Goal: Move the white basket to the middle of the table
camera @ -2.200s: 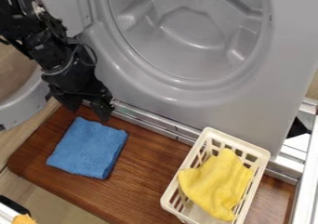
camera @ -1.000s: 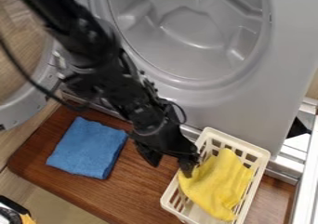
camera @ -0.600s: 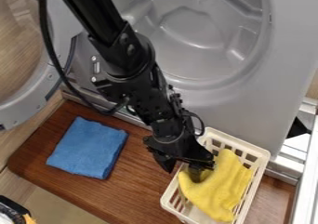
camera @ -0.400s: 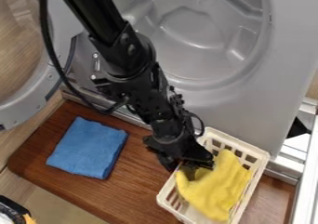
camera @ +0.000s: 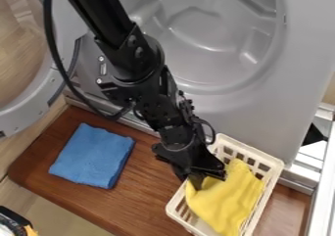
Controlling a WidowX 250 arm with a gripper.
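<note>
- Arm slants down from the top edge toward the lower right, end effector (camera: 191, 179) pointing down at the bench (camera: 147, 196).
- White basket (camera: 252, 149) stands upright at the bench's right, long axis running upper right to lower left.
- End effector pinches its left long wall; the basket extends rightward from the grip.
</note>
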